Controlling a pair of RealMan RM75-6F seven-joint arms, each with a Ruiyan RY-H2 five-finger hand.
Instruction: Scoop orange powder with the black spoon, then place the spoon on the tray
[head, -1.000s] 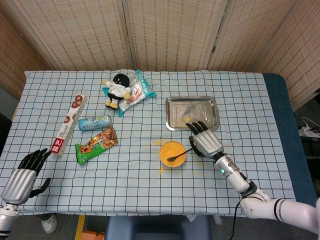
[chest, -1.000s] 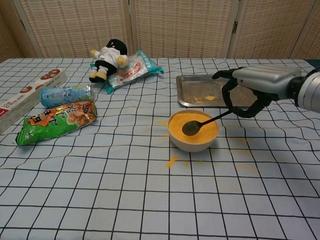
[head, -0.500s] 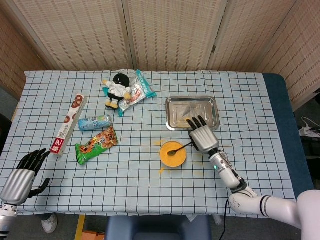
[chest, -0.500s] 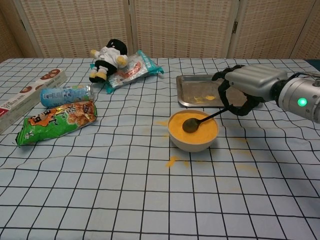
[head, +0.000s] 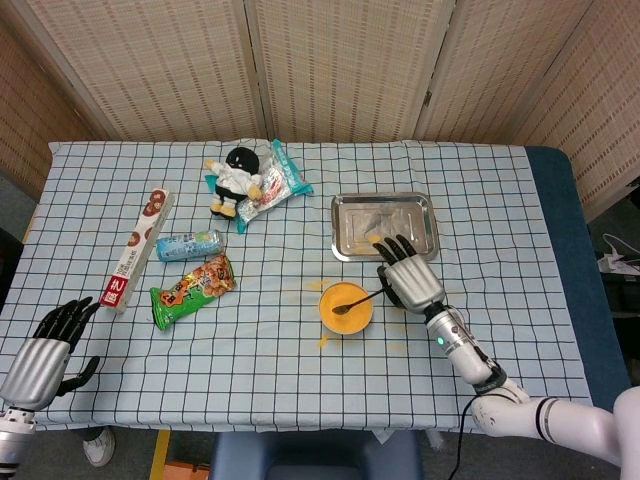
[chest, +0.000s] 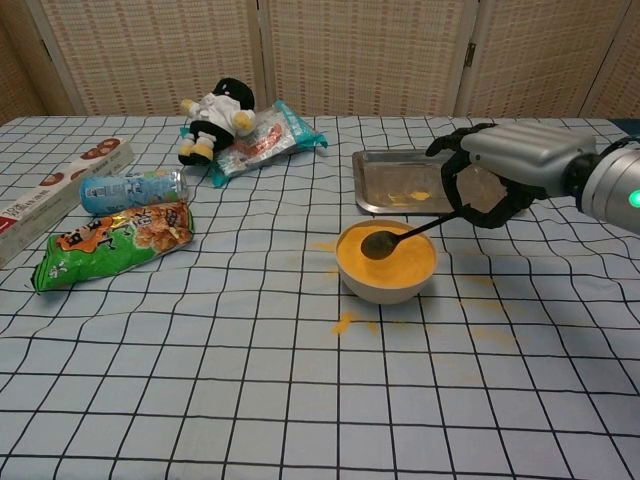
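Right hand (chest: 500, 185) — grips black spoon (chest: 405, 234) by handle end, fingers curled round it. Spoon bowl sits over orange powder in white bowl (chest: 387, 285), at or just above surface; cannot tell which. Tray (chest: 372, 183) just beyond bowl, some orange already on it. Left hand (head: 45, 350) at near left table edge, fingers apart, holding nothing.

Risks:
- handle tilt in carry to tray — powder spills onto checked cloth (chest: 250, 340), already spotted orange beside bowl
- spoon catching rim — bowl tips
- loose hold — spoon twists
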